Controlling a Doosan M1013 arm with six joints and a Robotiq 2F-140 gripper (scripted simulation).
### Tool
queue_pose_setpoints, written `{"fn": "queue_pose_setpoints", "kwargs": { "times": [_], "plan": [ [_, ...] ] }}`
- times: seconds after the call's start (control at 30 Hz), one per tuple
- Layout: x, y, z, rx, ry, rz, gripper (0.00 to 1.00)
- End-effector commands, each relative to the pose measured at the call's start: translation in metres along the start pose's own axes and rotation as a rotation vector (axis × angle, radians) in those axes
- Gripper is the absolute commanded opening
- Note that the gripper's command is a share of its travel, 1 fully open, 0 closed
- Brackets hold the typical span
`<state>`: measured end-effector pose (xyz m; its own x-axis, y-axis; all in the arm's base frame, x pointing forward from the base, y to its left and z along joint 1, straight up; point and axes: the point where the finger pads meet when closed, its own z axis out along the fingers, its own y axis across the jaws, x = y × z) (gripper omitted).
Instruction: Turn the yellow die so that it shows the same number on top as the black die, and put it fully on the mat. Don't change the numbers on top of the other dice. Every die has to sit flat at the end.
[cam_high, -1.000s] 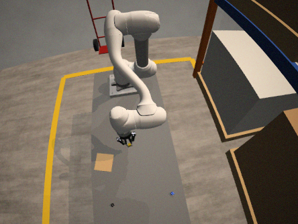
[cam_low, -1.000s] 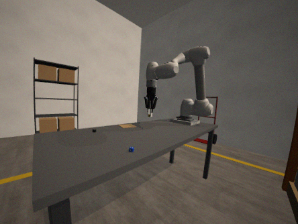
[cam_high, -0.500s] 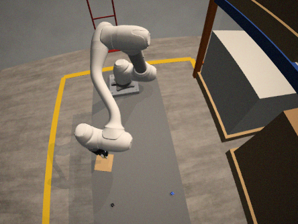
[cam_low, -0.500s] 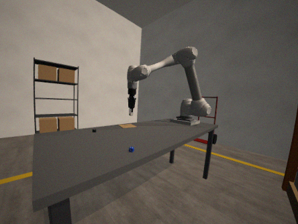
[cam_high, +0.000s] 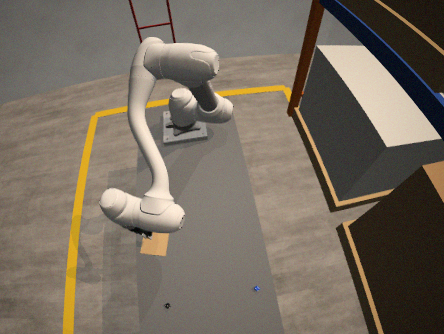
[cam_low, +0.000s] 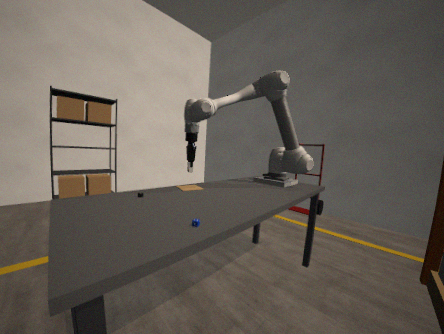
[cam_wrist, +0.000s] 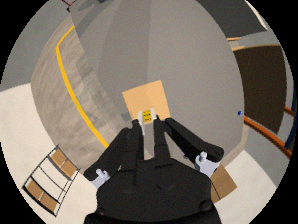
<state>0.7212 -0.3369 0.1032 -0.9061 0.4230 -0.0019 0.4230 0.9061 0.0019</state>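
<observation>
My gripper (cam_low: 190, 169) (cam_wrist: 147, 114) is shut on the yellow die (cam_wrist: 146, 115) and holds it in the air, well above the table, over or near the tan mat (cam_high: 154, 246) (cam_low: 190, 188) (cam_wrist: 145, 95). In the top view the arm hides most of the gripper and the die. The black die (cam_high: 167, 305) (cam_low: 140, 195) lies on the table beyond the mat, away from the arm's base. The blue die (cam_high: 256, 288) (cam_low: 195, 222) (cam_wrist: 240, 113) lies near the table's other long side. The numbers on the dice are too small to read.
The long grey table (cam_high: 215, 240) (cam_low: 165, 225) carries the arm's base plate (cam_high: 185, 139) (cam_low: 285, 181) at its far end. Large boxes stand on the floor at the right in the top view. A shelf rack (cam_low: 84, 120) stands behind the table.
</observation>
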Motion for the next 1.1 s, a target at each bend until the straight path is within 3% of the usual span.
{"fn": "queue_pose_setpoints", "kwargs": {
  "times": [0.0,0.33,0.83,1.07],
  "plan": [
    [0.000,0.000,0.000,0.000,0.000,0.000,0.18],
    [0.000,0.000,0.010,0.000,0.000,0.000,0.18],
    [0.000,0.000,0.077,0.000,0.000,0.000,0.18],
    [0.000,0.000,0.091,0.000,0.000,0.000,0.18]
  ]
}}
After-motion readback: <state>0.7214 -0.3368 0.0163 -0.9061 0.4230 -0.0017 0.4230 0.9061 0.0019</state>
